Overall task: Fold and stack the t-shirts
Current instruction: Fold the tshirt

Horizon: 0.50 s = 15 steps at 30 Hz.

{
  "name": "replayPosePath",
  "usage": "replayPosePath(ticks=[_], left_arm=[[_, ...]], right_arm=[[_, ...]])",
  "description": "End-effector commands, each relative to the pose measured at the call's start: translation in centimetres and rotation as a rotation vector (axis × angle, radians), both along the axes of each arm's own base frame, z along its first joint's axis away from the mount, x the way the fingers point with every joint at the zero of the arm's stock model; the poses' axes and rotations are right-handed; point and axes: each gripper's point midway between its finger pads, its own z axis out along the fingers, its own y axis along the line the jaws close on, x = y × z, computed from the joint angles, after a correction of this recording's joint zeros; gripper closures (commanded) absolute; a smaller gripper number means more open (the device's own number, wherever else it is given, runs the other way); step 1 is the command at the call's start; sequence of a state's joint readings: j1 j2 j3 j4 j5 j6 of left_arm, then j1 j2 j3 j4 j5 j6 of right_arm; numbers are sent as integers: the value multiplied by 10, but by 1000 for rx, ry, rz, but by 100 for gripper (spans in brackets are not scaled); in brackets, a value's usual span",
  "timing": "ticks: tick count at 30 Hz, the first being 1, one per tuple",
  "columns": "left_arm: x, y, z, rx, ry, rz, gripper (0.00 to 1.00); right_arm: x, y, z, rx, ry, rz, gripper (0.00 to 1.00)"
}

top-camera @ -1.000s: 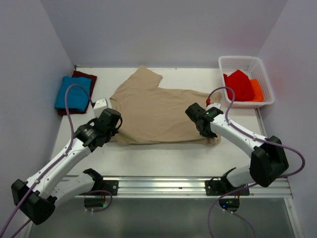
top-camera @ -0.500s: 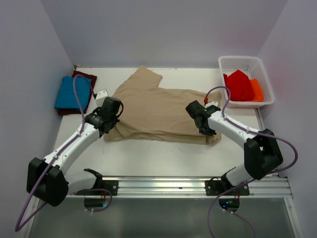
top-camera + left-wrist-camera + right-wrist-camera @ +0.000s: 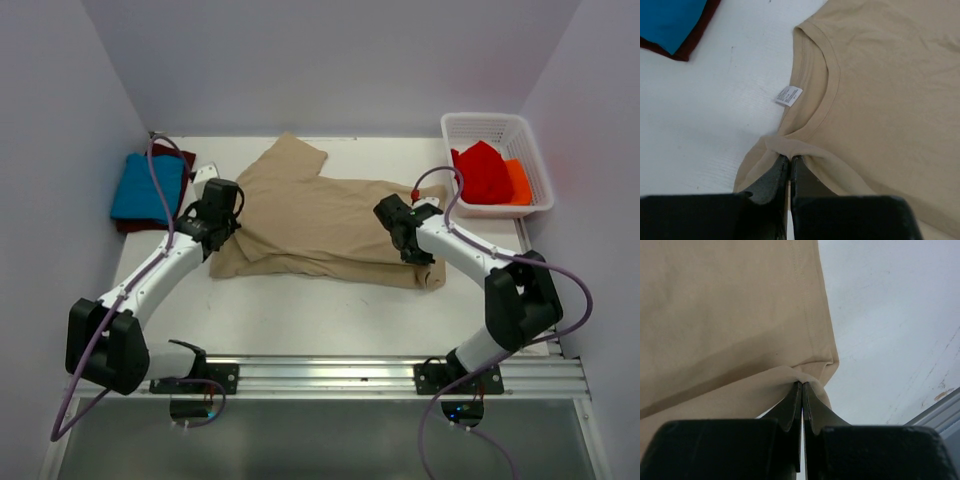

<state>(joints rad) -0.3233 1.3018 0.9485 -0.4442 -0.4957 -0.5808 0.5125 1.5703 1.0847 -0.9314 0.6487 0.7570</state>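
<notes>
Clamped on the plain tan t-shirt (image 3: pixel 320 215) with left tool (image 3: pixel 789 165) and right tool (image 3: pixel 801 389); near edge doubled over, lengthwise left-right mid-frame, collar leftward.

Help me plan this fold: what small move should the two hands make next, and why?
Probably draw both hands farther toward the back wall. The left hand and right hand are each shut on the near edge of the tan shirt. That edge is doubled over only a narrow strip at the front, and most of the shirt lies uncovered, so the fold looks unfinished.
</notes>
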Motion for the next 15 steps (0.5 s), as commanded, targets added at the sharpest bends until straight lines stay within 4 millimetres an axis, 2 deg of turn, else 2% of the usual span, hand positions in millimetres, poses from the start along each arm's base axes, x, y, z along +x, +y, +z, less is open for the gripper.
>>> replayPosePath(ticks=[1,8,15], left_arm=[[30,-1,35,-14,-121,-11,100],[41,-2,25,-32,-93,-26,100],[52,-7,17,-59,-75,-50,100]], right_arm=[[16,-9,14,-55,-31,-26,100],[31,-8,12,-70,-6,-46,100],[36,-13,10,-81,2,-62,100]])
